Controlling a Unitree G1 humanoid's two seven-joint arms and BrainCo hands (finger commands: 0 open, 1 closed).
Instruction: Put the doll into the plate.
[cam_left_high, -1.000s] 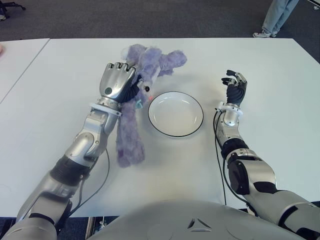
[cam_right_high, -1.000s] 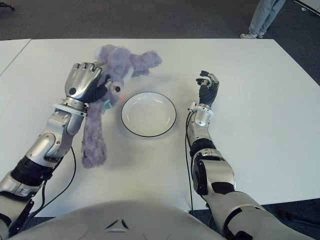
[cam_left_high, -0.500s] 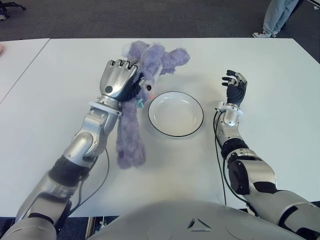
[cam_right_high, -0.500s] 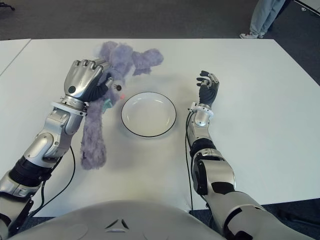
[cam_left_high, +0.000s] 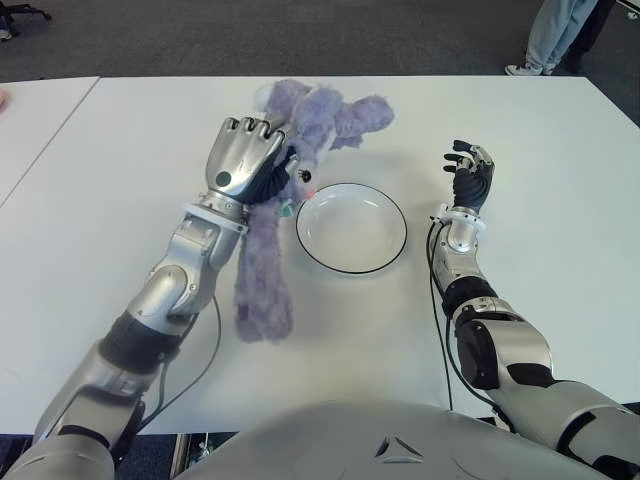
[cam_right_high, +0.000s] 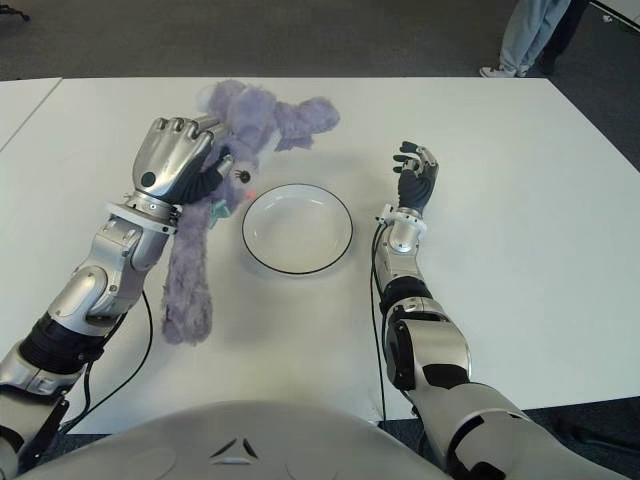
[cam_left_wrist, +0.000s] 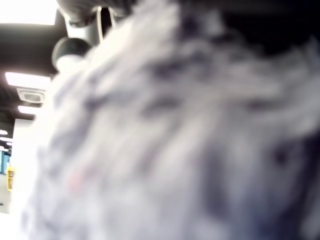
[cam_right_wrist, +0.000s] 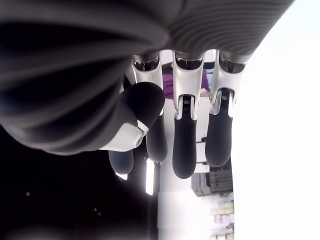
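So from where I'm sitting, my left hand (cam_left_high: 243, 158) has its fingers wrapped around the upper body of the doll (cam_left_high: 268, 250), the fuzzy purple one, and the left wrist view is nothing but fur, which pretty much confirms the grab. I've got it up near the head end because that's the bulkiest bit to close on; the long legs trail back toward the near edge of the table (cam_left_high: 120, 170), and I can't tell if they're dragging on it or just clear. The doll is held left of centre above the tabletop, just beside the plate (cam_left_high: 351, 227), not in it yet. The plate is empty and roughly mid-table, so I reckon a short carry to the right does it, though those floppy legs could hang over the rim. My right hand (cam_left_high: 469, 173) is idle on the plate's right side, fingers relaxed and holding nothing.
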